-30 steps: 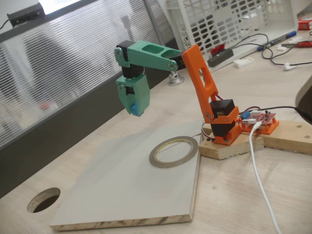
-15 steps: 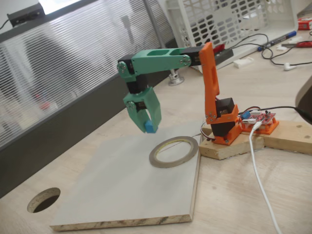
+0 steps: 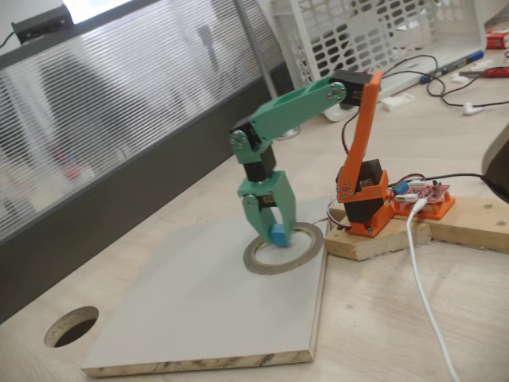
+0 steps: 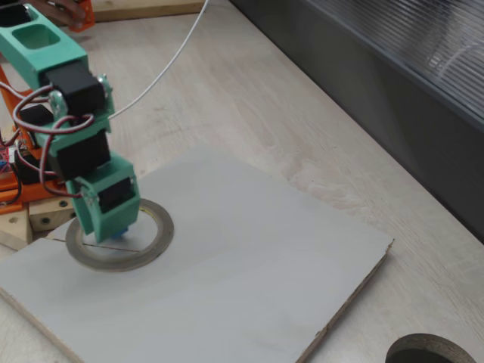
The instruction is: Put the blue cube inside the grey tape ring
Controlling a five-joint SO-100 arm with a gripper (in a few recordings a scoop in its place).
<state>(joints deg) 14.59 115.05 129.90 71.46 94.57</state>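
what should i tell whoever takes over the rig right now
Gripper: shut on the blue cube, fingers pointing down over the grey tape ring.
Ring: flat on the grey board, near the arm's base.
Done: cube picked up and carried to the ring's opening.
Left: lower if needed, open the fingers so the cube lands inside the ring, then pull the arm back. Whether the cube touches the board yet cannot be told.
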